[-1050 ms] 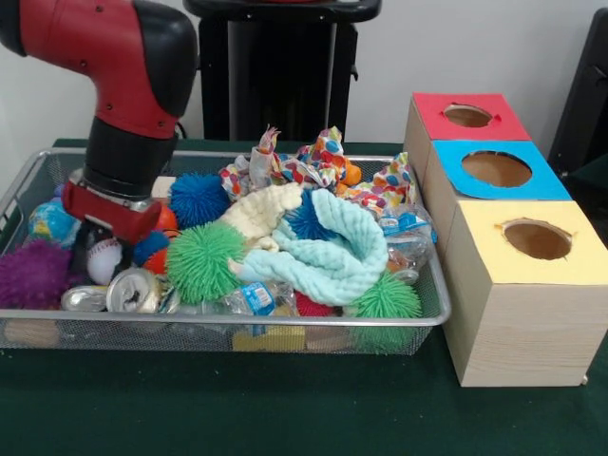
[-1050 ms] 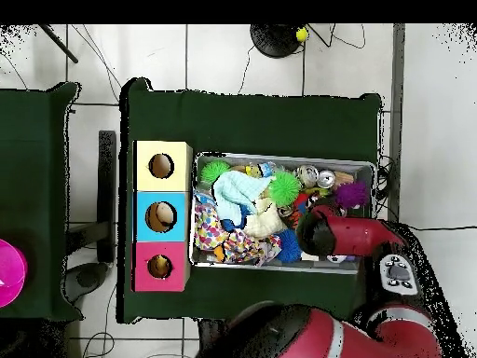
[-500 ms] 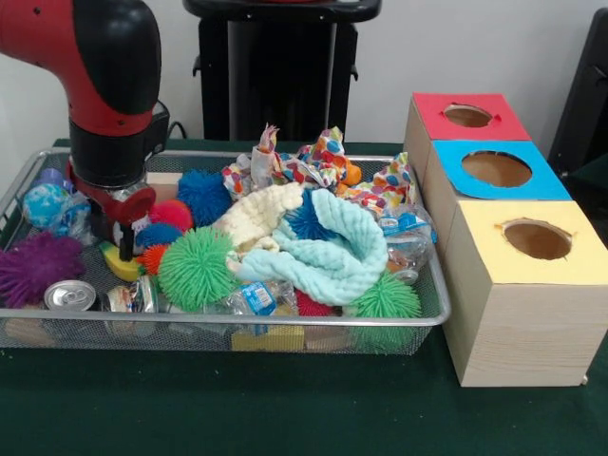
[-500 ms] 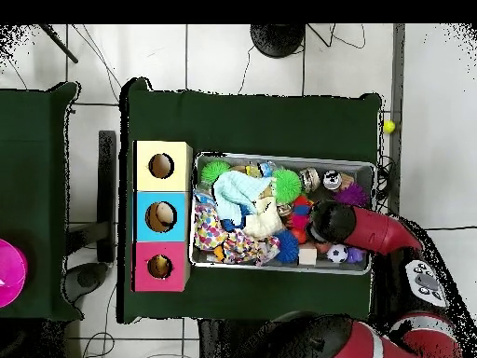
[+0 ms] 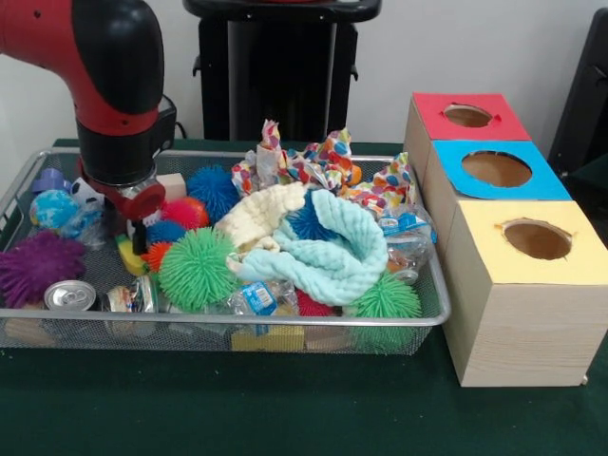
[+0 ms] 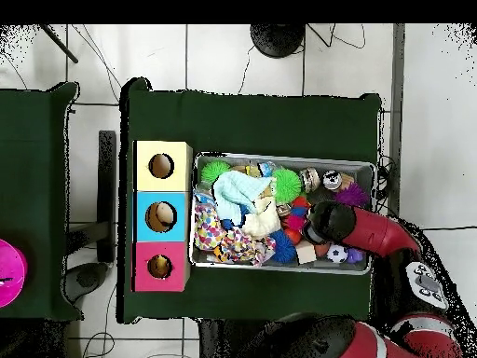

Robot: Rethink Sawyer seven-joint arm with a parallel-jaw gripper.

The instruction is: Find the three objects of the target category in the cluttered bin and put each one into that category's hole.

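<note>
No writing is legible; the gripper reaches straight down into the wire bin's left end, finger state unclear.

Worktop: covered in dark green cloth. Second green-covered worktop: stands apart at the overhead view's left edge, a pink round object on it. Floor: pale tiles, with black cables and a dark round base.
</note>
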